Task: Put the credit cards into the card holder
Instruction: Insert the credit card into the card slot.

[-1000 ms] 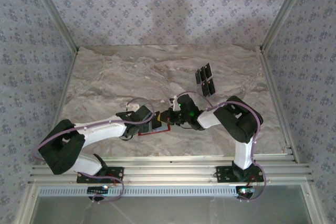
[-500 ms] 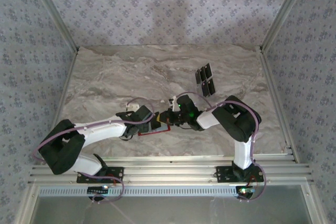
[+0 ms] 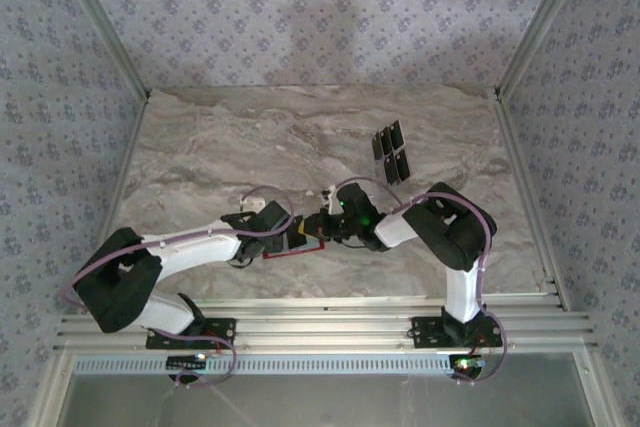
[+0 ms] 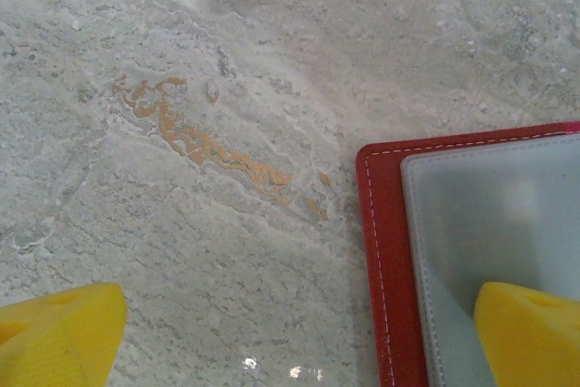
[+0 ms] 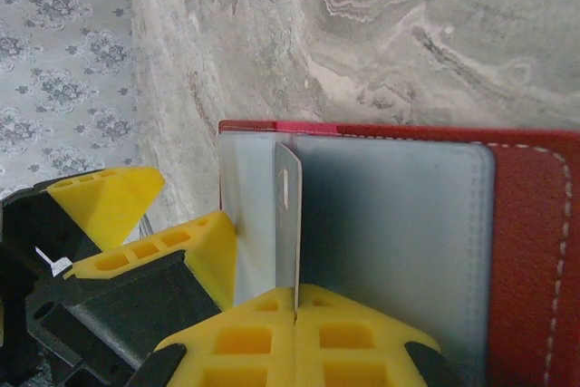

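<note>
Right end effector (image 5: 297,314) pinches a credit card (image 5: 288,224), perhaps entering the card holder (image 5: 535,251); left end effector (image 4: 290,342) spread.

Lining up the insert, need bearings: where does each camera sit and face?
Top external: above and behind, looking down at table; left arm, right arm show.
Left wrist: looks down at card holder corner; open left claw fingertips show.
Right wrist: looks along shut right claw pinching card over card holder.
Shared: both wrists see card holder.
</note>
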Tool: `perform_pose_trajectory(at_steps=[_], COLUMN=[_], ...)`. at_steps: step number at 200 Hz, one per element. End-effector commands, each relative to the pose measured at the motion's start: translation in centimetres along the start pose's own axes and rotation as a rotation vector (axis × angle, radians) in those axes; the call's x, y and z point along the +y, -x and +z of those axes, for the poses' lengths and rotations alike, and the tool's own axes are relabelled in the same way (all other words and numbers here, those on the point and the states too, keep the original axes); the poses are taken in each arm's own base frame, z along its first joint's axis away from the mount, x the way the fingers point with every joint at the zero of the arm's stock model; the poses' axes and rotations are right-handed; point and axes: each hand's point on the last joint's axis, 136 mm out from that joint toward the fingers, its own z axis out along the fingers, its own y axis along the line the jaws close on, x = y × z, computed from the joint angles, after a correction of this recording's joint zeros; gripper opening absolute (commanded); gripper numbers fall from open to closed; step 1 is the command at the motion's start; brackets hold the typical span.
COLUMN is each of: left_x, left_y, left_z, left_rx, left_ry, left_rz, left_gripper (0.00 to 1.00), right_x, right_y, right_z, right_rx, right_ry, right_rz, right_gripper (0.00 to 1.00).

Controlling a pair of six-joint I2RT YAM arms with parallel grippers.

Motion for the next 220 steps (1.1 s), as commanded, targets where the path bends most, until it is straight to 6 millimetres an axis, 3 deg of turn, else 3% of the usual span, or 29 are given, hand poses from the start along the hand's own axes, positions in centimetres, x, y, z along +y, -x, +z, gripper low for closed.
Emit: perform_pose_trajectory(at_steps=[1, 220], left_x=[2.2, 1.9], left_y=[-2.4, -2.2], left_z=[0.4, 0.4], left_rx=[0.070, 0.068], left_ry=[0.079, 0.071], left_rz=[0.073, 0.070], left_gripper=[0.99, 0.99], right_x=[-1.9, -1.6], right_y=[-1.5, -2.7], right_z=[0.2, 2.6], right_rx=[0.041, 0.125], right_ry=[-0.045, -0.058], right_rz=[0.043, 0.064], right_gripper=[0.00, 0.00])
